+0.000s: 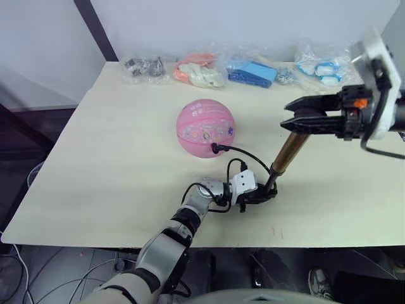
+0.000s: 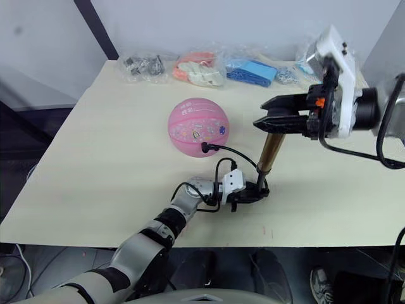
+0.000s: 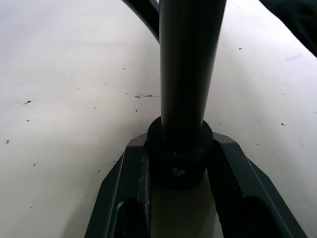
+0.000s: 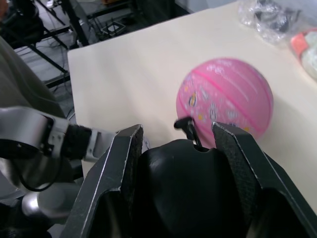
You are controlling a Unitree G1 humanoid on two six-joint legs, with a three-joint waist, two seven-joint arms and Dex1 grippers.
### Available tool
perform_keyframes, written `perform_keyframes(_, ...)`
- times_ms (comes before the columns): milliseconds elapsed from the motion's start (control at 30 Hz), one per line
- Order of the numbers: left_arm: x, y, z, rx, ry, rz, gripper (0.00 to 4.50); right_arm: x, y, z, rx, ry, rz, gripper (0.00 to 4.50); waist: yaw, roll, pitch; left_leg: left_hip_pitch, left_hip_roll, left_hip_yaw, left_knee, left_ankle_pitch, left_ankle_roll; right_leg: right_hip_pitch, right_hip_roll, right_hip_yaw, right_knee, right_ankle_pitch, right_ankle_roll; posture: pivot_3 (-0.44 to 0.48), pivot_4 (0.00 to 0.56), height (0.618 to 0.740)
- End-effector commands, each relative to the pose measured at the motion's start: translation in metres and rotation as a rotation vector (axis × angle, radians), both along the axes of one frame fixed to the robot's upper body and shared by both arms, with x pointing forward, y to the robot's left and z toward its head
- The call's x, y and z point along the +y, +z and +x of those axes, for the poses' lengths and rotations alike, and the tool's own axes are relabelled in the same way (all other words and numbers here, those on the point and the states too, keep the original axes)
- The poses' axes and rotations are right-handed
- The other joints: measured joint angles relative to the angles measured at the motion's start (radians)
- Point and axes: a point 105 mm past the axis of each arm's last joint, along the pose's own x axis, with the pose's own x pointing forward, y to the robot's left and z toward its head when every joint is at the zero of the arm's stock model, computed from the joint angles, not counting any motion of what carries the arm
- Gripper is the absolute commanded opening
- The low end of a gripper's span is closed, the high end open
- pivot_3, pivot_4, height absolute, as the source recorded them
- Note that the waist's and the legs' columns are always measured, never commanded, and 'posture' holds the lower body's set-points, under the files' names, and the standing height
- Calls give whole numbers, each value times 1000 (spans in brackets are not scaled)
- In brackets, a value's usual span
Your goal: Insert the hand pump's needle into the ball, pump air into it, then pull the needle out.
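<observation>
The pink ball [image 1: 205, 126] rests on the pale table [image 1: 95, 171], a little behind its middle. The hand pump [image 1: 291, 151] stands tilted to the ball's right, gold barrel rising from a black base. My left gripper [image 1: 261, 194] is shut on that base cap [image 3: 179, 153], low on the table. My right gripper [image 1: 288, 117] is shut on the pump's black handle [image 4: 183, 183] at the top. The thin black hose [image 1: 247, 155] curves from the base to the ball, and its end [image 1: 216, 148] sits against the ball's near side.
Clear bags line the table's far edge: dark metal parts [image 1: 142, 66], orange-pink items [image 1: 197, 69], blue pieces [image 1: 253, 73] and white-blue items [image 1: 321, 66]. The near table edge runs just below my left arm. A shoe [image 1: 319, 282] shows on the floor.
</observation>
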Motion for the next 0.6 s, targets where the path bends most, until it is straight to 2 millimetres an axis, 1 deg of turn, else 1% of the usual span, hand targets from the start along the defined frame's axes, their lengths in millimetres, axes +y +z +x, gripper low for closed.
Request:
perform_keyframes(33, 11, -21, -7, 62, 21, 57, 1117, 6, -33, -2, 35, 4, -31, 1740, -1, -1, -1, 1, 0, 0, 0, 0, 0, 1, 0, 0, 0, 0, 0, 0, 150, 738)
perform_keyframes(167, 11, -21, -8, 59, 21, 51, 1117, 8, -64, -2, 69, -10, -46, 1740, -2, -2, -2, 3, 1, -1, 1, 0, 0, 4, 2, 0, 0, 0, 0, 0, 150, 738)
perform_keyframes(300, 12, -21, -8, 58, 22, 48, 1117, 14, -88, -4, 108, -14, -39, 1740, -3, -3, -3, 8, 1, -1, 0, 0, 0, 8, 2, 0, 0, 0, 0, 0, 150, 738)
perform_keyframes(367, 13, -21, -9, 57, 23, 47, 1117, 16, -95, -5, 120, -16, -37, 1740, -3, -4, -3, 12, 1, -1, -1, 0, 0, 12, 2, 0, -1, 0, 0, 0, 150, 738)
perform_keyframes(500, 14, -22, -10, 58, 26, 43, 1117, 23, -123, -5, 146, -39, -54, 1740, -3, -5, -4, 13, 1, -1, -2, 0, 0, 13, 3, 0, -2, 0, 0, 0, 150, 738)
perform_keyframes(600, 13, -21, -9, 67, 39, 30, 1117, 22, -139, -1, 147, -66, -70, 1740, -3, -5, -4, 14, 1, -1, -3, 0, 0, 13, 3, 0, -2, 0, 0, 0, 150, 738)
